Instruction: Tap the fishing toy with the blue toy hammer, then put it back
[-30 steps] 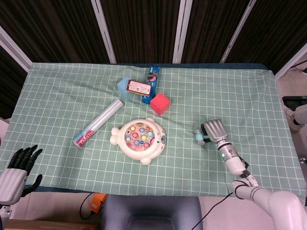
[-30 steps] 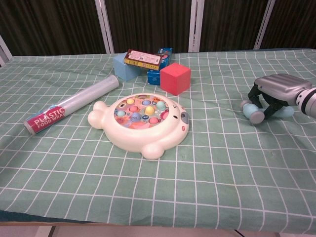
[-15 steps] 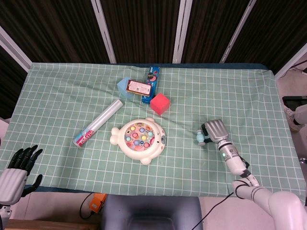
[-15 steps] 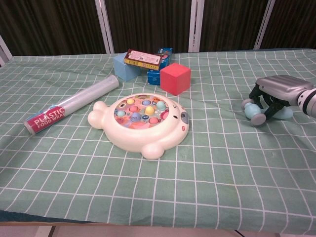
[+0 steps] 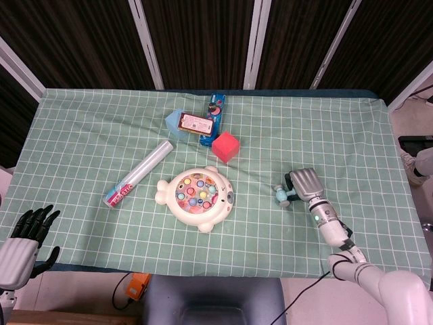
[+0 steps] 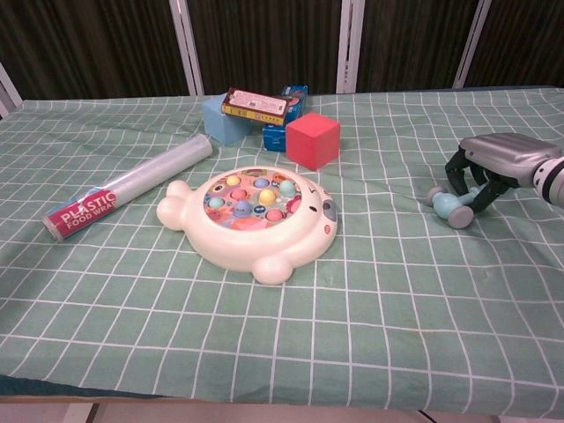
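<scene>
The right hand (image 6: 502, 163), grey metal with dark fingers (image 6: 458, 169) curled downward, arches over the pale blue plastic toy hammer (image 6: 451, 208) lying beneath its fingertips on checked green cloth; whether they pinch it I cannot tell; the glossy cream whale-shaped fishing toy (image 6: 251, 218) sits well beyond them

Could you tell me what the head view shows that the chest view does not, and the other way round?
Only the head view shows the left hand, fingers apart and holding nothing, off the table's near left corner, plus the right forearm and an orange object on the floor below the table edge.

Only the chest view shows the "PLASTIC FOOD WRAP" lettering on the wrap roll legibly, and the right hand's fingers curled down around the blue toy hammer.

Both show the fishing toy, red cube, wrap roll, boxes at the back, green checked cloth and right hand.
</scene>
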You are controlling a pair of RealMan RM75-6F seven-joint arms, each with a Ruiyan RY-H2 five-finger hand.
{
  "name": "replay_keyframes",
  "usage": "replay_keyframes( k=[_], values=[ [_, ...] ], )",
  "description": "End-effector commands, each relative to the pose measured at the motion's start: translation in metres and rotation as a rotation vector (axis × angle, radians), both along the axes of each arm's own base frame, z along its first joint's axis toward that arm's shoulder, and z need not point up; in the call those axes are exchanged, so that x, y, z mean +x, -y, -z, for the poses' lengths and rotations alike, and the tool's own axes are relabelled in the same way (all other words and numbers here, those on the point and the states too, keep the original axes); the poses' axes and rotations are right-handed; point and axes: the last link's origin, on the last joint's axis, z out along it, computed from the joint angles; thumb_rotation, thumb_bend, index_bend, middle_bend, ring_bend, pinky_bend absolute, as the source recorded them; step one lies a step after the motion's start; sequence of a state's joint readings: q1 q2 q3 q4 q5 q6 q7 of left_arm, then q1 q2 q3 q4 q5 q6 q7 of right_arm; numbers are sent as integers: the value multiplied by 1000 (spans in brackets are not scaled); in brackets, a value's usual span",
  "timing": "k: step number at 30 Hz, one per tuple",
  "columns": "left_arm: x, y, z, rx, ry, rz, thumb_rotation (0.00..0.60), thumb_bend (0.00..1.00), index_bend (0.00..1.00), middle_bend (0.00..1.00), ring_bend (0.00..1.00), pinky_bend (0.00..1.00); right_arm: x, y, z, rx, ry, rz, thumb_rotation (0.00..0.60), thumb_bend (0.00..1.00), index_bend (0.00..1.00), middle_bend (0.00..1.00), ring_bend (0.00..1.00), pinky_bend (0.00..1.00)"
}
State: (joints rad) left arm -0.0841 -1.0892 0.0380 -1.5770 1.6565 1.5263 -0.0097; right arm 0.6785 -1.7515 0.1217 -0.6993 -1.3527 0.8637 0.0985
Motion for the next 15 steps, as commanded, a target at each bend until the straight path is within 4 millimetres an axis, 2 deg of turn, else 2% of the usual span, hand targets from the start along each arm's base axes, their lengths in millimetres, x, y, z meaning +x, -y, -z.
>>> replay_keyframes(
  k=[1,15],
  values=[
    [0,0,0,0,0,0,600,410,0,0,0,67,0,0,0,0,0,1,600,366,779,670,725,738],
    [0,1,0,0,-1,-2,600,409,0,0,0,67,2,2,-2,-9,10,0,600,347,680,605,703,715]
  ],
)
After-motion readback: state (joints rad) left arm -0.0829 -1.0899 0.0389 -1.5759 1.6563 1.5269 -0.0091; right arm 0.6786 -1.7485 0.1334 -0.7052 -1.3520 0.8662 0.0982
